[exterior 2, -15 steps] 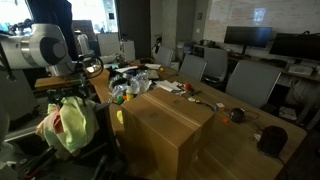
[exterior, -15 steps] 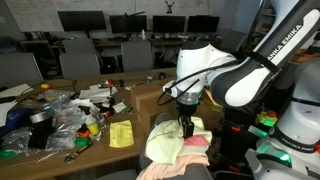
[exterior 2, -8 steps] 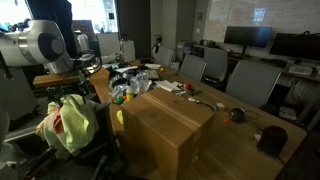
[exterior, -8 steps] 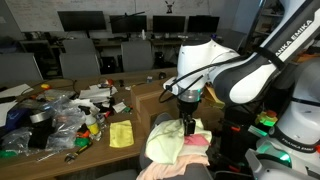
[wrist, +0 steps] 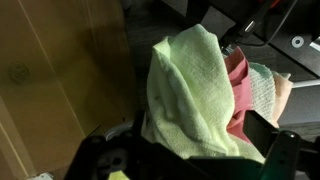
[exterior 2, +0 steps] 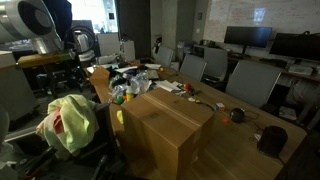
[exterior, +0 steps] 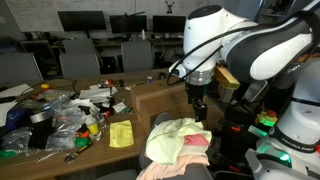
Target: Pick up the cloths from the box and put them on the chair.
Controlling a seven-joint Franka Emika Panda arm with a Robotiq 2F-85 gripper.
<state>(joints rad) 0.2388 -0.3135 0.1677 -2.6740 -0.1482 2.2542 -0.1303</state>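
Note:
A pile of cloths [exterior: 180,140] lies on the chair [exterior 2: 104,131] beside the table: pale yellow-green on top, peach-pink and white beneath. In the wrist view the yellow-green cloth [wrist: 190,90] fills the middle, with the pink one [wrist: 238,78] at its right. The brown cardboard box [exterior 2: 170,125] stands on the table next to the chair and shows in both exterior views [exterior: 150,100]. My gripper [exterior: 197,110] hangs open a short way above the pile, with nothing between its fingers. The chair seat is hidden under the cloths.
Clear plastic bags [exterior: 55,115] and small clutter cover the table, along with a small bright yellow cloth [exterior: 121,134]. Grey office chairs [exterior 2: 250,80] and dark monitors [exterior: 80,20] line the far side. The robot's base [exterior: 300,130] stands close to the chair.
The gripper was down on the yellow-green cloth and has risen clear of the pile, with the arm lifting up. The cloths stay on the chair.

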